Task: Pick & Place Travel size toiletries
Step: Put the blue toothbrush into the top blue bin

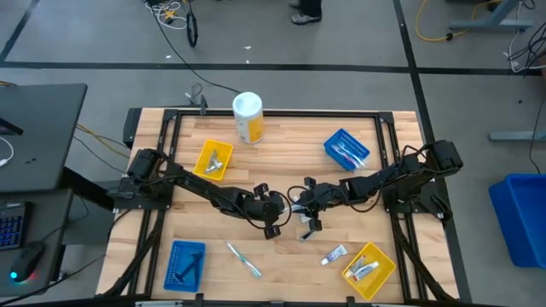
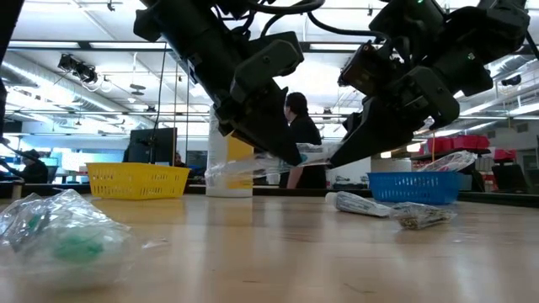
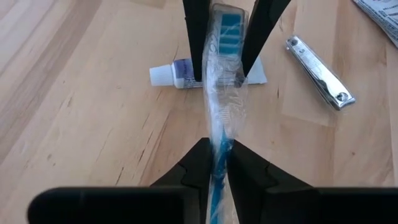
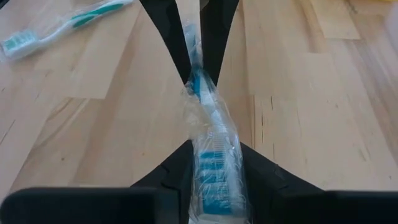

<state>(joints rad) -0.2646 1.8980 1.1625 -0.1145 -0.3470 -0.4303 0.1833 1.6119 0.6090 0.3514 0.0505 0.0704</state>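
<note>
- The sorting is looking partly done: small items are already lying in the yellow plastic tray at lower right and the blue plastic tray at upper right of the high view.
- Still waiting on the wooden worktop are a white-and-teal toothbrush at lower centre, a small white tube beside the yellow tray, and a metal nail clipper.
- A plastic-wrapped blue-and-white toothbrush is hanging above mid-worktop, between both arms.
- The left gripper is pinching its handle end, jaws nearly closed.
- The right gripper is clamping the bristle end, jaws slightly wider around the wrap.
</note>
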